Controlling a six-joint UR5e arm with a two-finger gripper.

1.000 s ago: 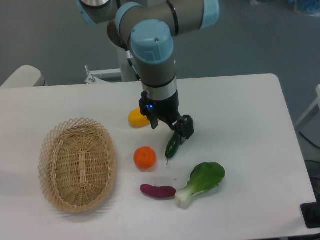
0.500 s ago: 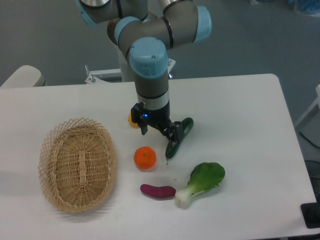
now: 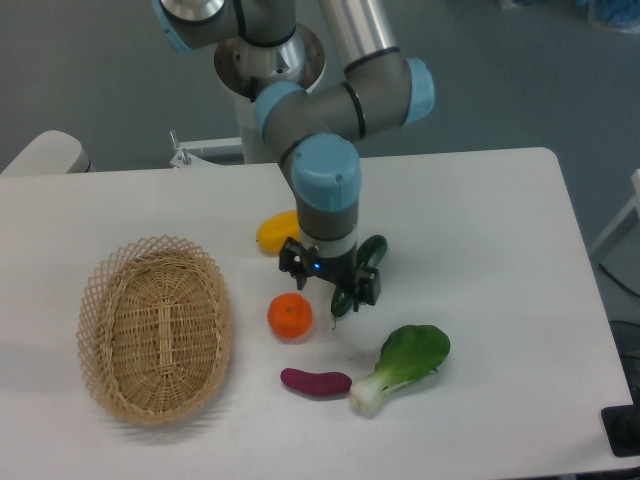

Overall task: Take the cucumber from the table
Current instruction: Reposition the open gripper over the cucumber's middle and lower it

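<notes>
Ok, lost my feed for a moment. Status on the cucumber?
Gripper low over the cucumber, grip not confirmed. Cucumber on table, part hidden. Orange close by.

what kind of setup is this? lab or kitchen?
Likely a robot lab bench, not a kitchen: a bare white table, an industrial arm's gripper over the cucumber, and a wicker basket set out like props.

Setting: robotics lab or test room. Evidence: grey-and-blue robot arm [image 3: 325, 130] mounted at the far edge of a white table [image 3: 500, 220]; plain grey floor [image 3: 500, 90] beyond; toy vegetables [image 3: 402, 365] and a wicker basket [image 3: 155, 328] laid out.
</notes>
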